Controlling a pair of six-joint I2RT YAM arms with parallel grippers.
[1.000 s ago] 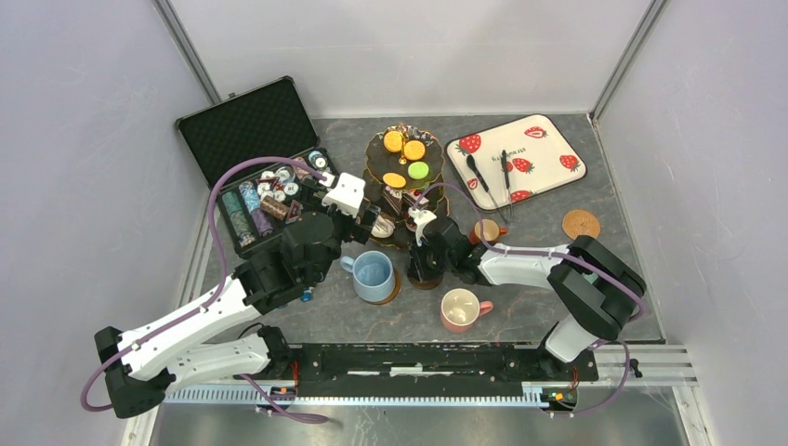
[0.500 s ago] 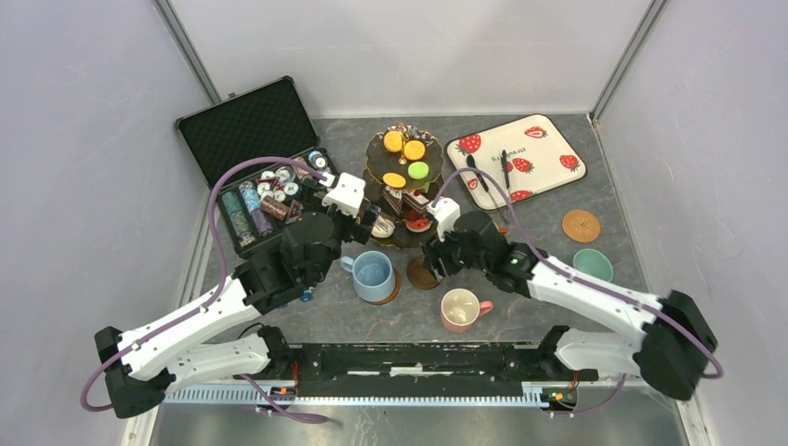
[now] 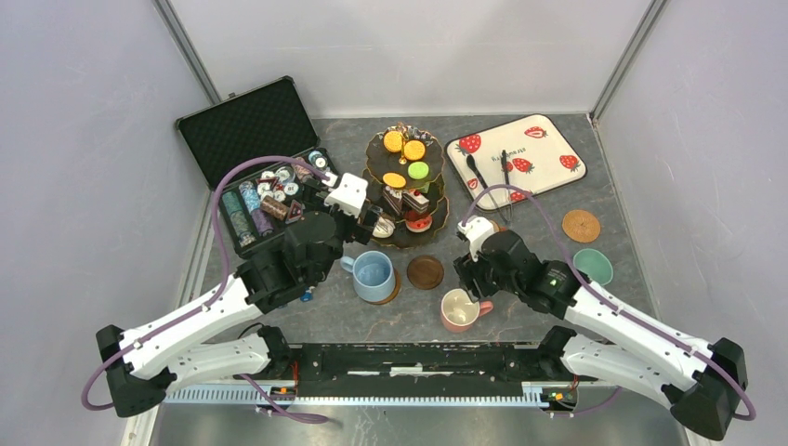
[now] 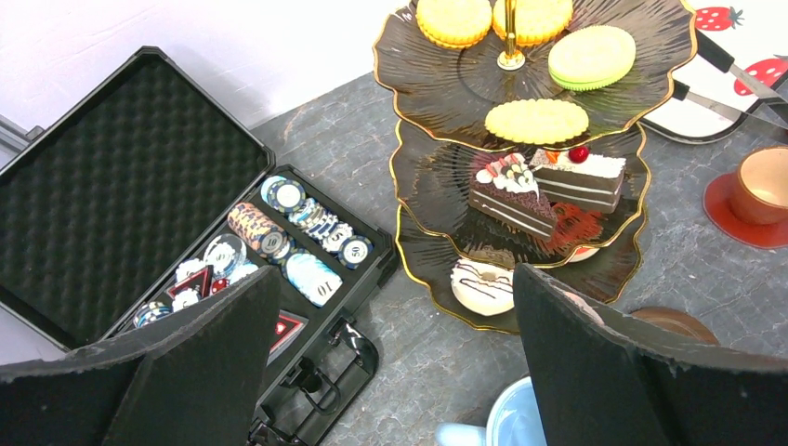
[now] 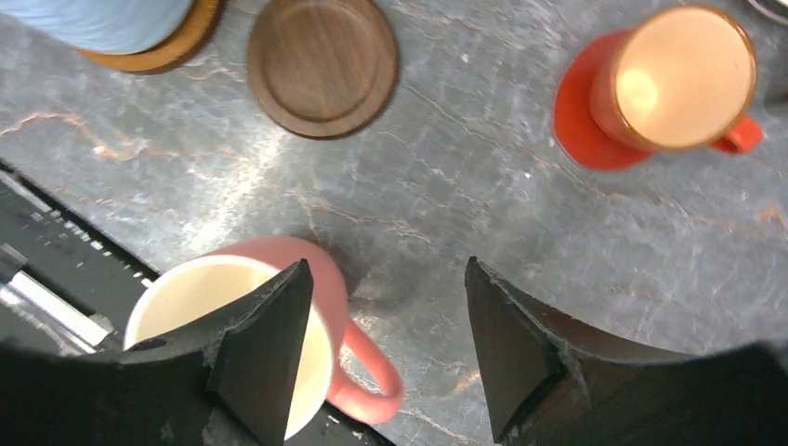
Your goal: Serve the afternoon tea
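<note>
The dark three-tier stand (image 3: pixel 400 240) holds macarons (image 4: pixel 536 121), cake slices (image 4: pixel 509 197) and a white donut (image 4: pixel 481 286). My left gripper (image 3: pixel 364 228) hangs wide open and empty beside the stand's left side, above the blue mug (image 3: pixel 374 276) on its coaster. A dark round coaster (image 3: pixel 425 272) lies bare to the right of that mug. My right gripper (image 5: pixel 383 279) is open and empty over the handle of the pink mug (image 5: pixel 186 297). The small brown mug (image 5: pixel 683 79) sits on a red coaster (image 5: pixel 576 125). Farther right stands the green mug (image 3: pixel 592 266).
An open black case of poker chips (image 3: pixel 243 125) lies at the back left, close to the left gripper. A strawberry-print tray (image 3: pixel 548 144) with black tongs (image 3: pixel 506 172) is at the back right. A woven coaster (image 3: pixel 581 224) lies in front of the tray.
My right gripper opened, left the dark coaster on the table beside the blue mug, and drew back right toward the pink mug. The left arm has not moved.
</note>
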